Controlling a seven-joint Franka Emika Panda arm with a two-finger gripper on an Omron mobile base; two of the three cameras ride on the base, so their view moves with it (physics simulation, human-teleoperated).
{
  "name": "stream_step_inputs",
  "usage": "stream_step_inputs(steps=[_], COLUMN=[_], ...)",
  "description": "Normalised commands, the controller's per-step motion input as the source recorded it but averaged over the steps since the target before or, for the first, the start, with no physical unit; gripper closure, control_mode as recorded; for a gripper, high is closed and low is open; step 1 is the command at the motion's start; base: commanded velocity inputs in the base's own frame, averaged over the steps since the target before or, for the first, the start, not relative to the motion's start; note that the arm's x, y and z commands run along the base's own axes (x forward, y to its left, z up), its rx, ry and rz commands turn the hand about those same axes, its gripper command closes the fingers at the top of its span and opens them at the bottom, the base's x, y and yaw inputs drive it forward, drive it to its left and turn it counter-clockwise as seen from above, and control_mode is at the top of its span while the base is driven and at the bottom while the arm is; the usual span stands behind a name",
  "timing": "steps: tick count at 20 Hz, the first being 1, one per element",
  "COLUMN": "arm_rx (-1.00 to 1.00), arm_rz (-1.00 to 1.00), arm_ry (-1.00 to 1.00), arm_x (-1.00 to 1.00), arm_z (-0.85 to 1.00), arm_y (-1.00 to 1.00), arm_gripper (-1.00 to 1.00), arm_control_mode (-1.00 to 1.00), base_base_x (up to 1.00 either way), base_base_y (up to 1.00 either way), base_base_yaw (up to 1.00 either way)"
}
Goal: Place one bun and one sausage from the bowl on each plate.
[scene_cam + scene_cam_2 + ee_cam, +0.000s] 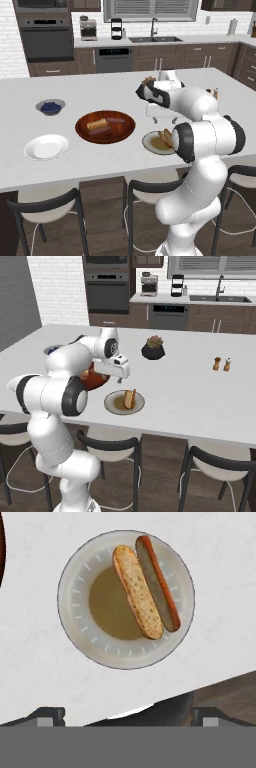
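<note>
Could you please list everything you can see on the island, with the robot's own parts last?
bowl: one, reddish-brown, centre of the counter.
bun in bowl: one, golden-tan.
sausage in bowl: one, dark red-brown; a second dark piece beside the bun is unclear.
cream-rimmed plate: one, tan centre, near edge.
bun on plate: one, tan.
sausage on plate: one, beside that bun.
white plate: one, left.
berry bowl: one, grey, blue berries.
plant pot: one, dark.
shakers: two, far right.
claw: open, above the cream-rimmed plate.
</note>
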Motion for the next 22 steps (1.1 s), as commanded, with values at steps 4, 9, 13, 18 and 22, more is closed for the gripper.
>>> stream_step_inputs(steps=[4, 9, 13, 18, 22], arm_rx=[-0.08, -0.02, 0.0, 0.0, -0.06], arm_rz=[-0.01, 0.0, 0.01, 0.23, 0.25], arm_ry=[0.0, 0.0, 0.0, 0.0, 0.0], arm_x=[0.21, 0.33, 0.56, 0.51, 0.28], arm_z=[0.0, 0.0, 0.0, -0.08, -0.19], arm_y=[0.95, 0.65, 0.17, 0.02, 0.22], arm_gripper=[-1.0, -1.0, -1.0, -1.0, -1.0], arm_control_mode=[-1.0, -1.0, -1.0, -1.0, -1.0], base_base_x=[0.0, 0.0, 0.0, 0.0, 0.0], base_base_y=[0.0, 0.0, 0.0, 0.0, 0.0], base_base_yaw=[0.0, 0.0, 0.0, 0.0, 0.0])
